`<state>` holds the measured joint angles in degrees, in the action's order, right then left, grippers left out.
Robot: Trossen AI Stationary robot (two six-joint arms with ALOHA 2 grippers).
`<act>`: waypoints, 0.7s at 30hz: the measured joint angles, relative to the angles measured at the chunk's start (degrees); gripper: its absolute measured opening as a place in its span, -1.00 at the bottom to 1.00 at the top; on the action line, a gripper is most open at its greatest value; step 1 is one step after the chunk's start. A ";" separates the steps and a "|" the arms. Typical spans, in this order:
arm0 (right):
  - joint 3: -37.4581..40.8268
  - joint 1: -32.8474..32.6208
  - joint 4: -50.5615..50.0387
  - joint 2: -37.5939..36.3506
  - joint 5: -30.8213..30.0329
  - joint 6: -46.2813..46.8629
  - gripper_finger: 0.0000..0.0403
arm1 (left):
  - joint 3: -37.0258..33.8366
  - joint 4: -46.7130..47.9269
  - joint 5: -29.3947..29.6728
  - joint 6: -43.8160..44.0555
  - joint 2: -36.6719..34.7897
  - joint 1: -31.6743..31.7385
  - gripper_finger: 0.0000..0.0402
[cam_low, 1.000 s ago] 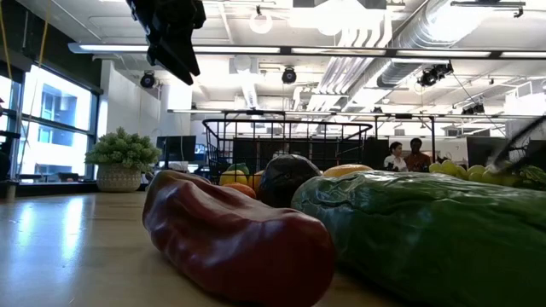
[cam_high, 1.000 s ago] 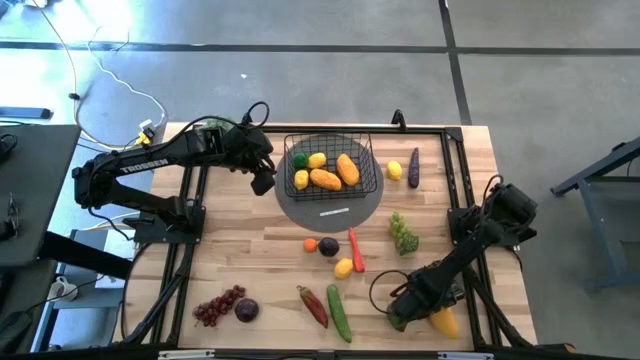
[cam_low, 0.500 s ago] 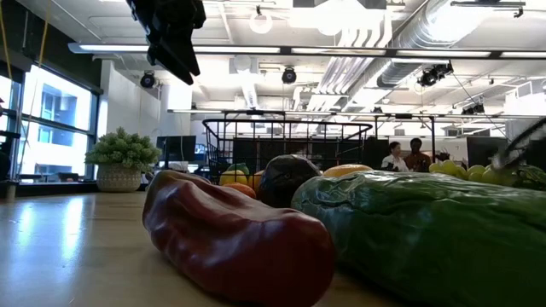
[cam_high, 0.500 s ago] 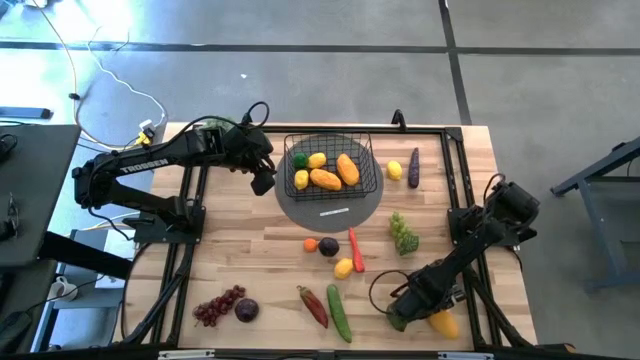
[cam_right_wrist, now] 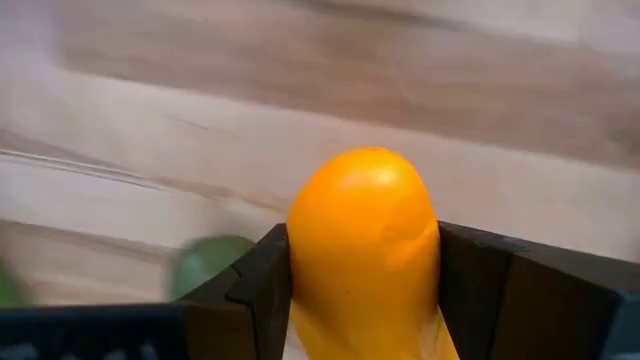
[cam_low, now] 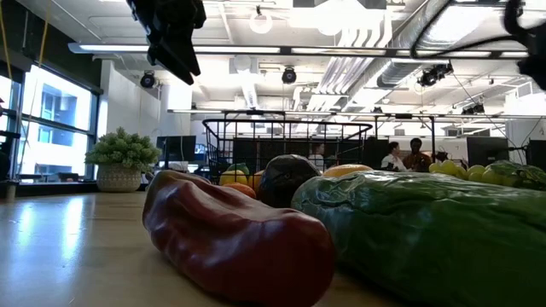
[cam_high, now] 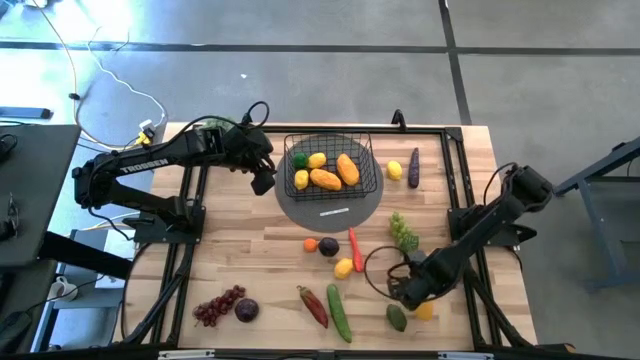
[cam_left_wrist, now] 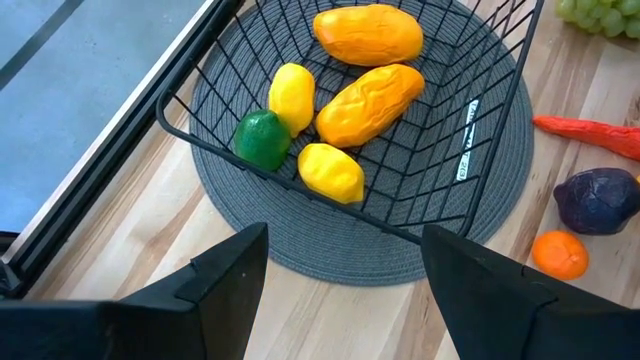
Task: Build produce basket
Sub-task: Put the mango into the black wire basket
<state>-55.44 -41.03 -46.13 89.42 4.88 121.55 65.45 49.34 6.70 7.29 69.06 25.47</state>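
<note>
The basket (cam_high: 331, 166) sits on a grey round mat (cam_high: 330, 208) toward the far side of the table (cam_high: 250, 260), central enough that either arm can get to it, and it already carries two orange mangoes, two lemons and a small green fruit, so I judge the filling well begun but far from finished. Just beside the basket, on its left, the left gripper (cam_left_wrist: 343, 275) hangs above the mat's edge with its fingers spread and nothing between them; it looks parked there to stay clear of the drop zone while the other arm works. Most of the produce lies on the bare wood nearer the front than the basket: an orange, a dark plum-like fruit, a red chilli (cam_high: 355, 248) and a lemon (cam_high: 343, 267) close to it, green grapes (cam_high: 403, 234) to its right, and farther off a cucumber (cam_high: 339, 311), a dark red pepper and purple grapes (cam_high: 219, 305). Well away from the basket, at the front right, the right gripper (cam_right_wrist: 365, 265) pinches an orange mango (cam_right_wrist: 364, 250) across its middle, lifted off the wood, a grip that should keep the smooth oval from slipping on the carry. A green avocado (cam_high: 397, 318) lies just beneath that arm.
</note>
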 joint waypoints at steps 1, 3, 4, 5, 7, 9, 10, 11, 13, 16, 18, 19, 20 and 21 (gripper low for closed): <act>0.00 0.55 0.00 -0.77 -1.49 -0.51 -0.17 | 0.00 -0.02 0.00 0.00 0.00 0.00 0.27; 0.00 1.79 -0.09 -2.39 -5.02 -1.85 -0.17 | 0.00 -0.02 0.02 0.00 0.00 0.00 0.27; 0.00 2.52 -0.09 -3.24 -6.94 -2.40 -0.17 | 0.00 -0.02 0.02 0.00 0.00 0.00 0.27; 0.00 3.23 -0.13 -4.18 -8.82 -3.33 -0.17 | 0.00 -0.02 0.04 0.00 0.00 0.00 0.27; 0.00 4.92 -0.14 -5.97 -12.34 -5.37 -0.17 | 0.00 -0.08 0.07 0.00 0.00 0.00 0.27; -0.01 6.92 -0.04 -7.73 -15.31 -8.43 -0.17 | 0.00 -0.35 0.15 0.00 0.00 0.00 0.27; -0.02 7.99 0.10 -8.65 -16.65 -10.16 -0.17 | 0.00 -0.45 0.15 0.00 0.00 0.00 0.27; -0.02 9.11 0.27 -9.54 -17.90 -11.94 -0.17 | 0.00 -0.55 0.15 0.02 0.00 0.00 0.27; -0.04 11.57 1.24 -11.21 -20.09 -15.97 -0.17 | 0.00 -0.89 0.15 0.06 0.00 0.00 0.27; -0.04 15.62 3.30 -13.54 -23.07 -22.53 -0.17 | -0.01 -1.37 0.17 0.20 0.00 0.00 0.27; -0.09 18.55 5.27 -14.78 -24.61 -27.60 -0.17 | -0.02 -1.78 0.33 0.93 0.00 0.00 0.27; -0.09 20.05 6.28 -15.32 -25.13 -30.19 -0.18 | -0.01 -2.01 0.49 1.19 0.00 0.00 0.27; -0.09 21.61 7.57 -15.79 -25.86 -33.00 -0.18 | 0.00 -2.36 0.83 1.49 0.00 0.00 0.27; -0.09 23.14 8.91 -16.16 -26.16 -35.91 -0.18 | -0.02 -2.79 1.18 1.62 0.00 0.00 0.27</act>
<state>-55.53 -17.89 -37.22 73.27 -21.28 85.64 65.43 46.55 7.88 8.91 69.06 25.47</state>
